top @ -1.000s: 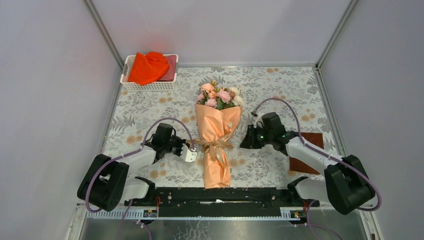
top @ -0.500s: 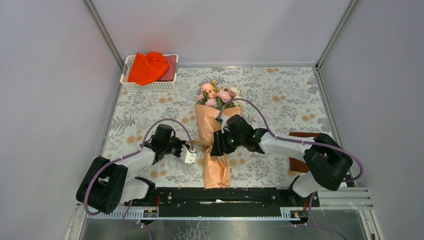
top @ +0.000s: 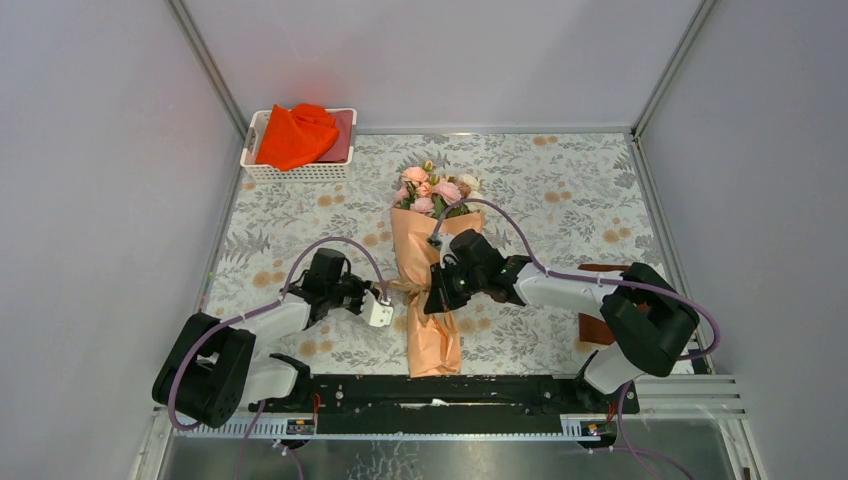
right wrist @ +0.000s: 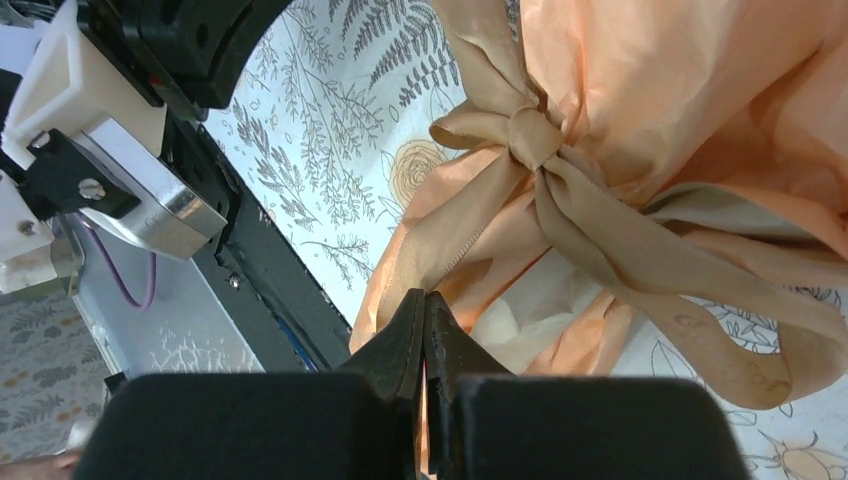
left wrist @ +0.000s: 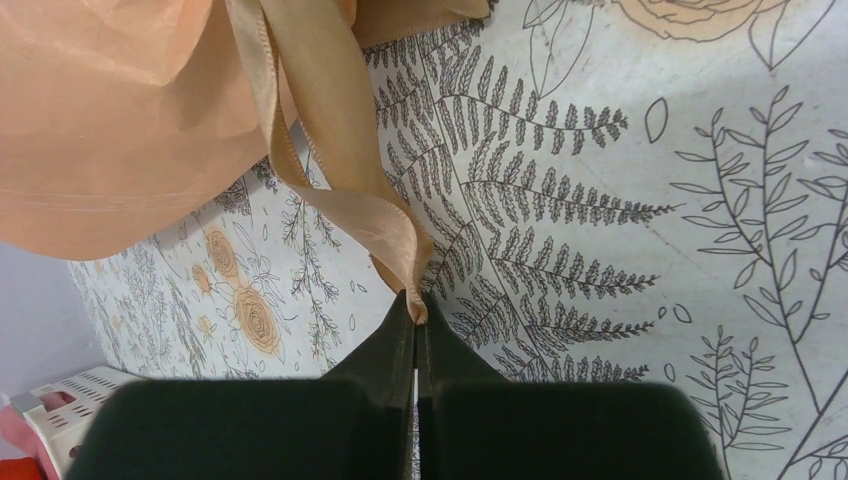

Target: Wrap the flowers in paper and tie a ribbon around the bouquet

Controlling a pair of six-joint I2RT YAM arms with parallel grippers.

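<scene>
The bouquet (top: 432, 262) lies on the mat as a cone of peach-orange paper (right wrist: 690, 90), with the flowers (top: 436, 190) at its far end. The tan ribbon (right wrist: 470, 235) is knotted around its waist in a bow (right wrist: 530, 137). My left gripper (left wrist: 415, 300) sits just left of the cone and is shut on the tip of one ribbon tail (left wrist: 330, 130), which runs up to the bouquet. My right gripper (right wrist: 425, 296) hangs over the lower cone near the knot. Its fingers are shut, with another ribbon strand running into the tips. From above, both grippers (top: 390, 293) (top: 432, 300) flank the knot.
A white basket (top: 295, 172) holding a bright orange-red cloth (top: 298, 133) stands at the back left. A dark red-brown square pad (top: 612, 305) lies under the right arm. The grey leaf-patterned mat (top: 570, 190) covers the table, with walls close on three sides.
The right arm swung in from the right of the bouquet to above its waist, and its jaws opened, then closed at the ribbon. The left arm and bouquet have stayed put.
</scene>
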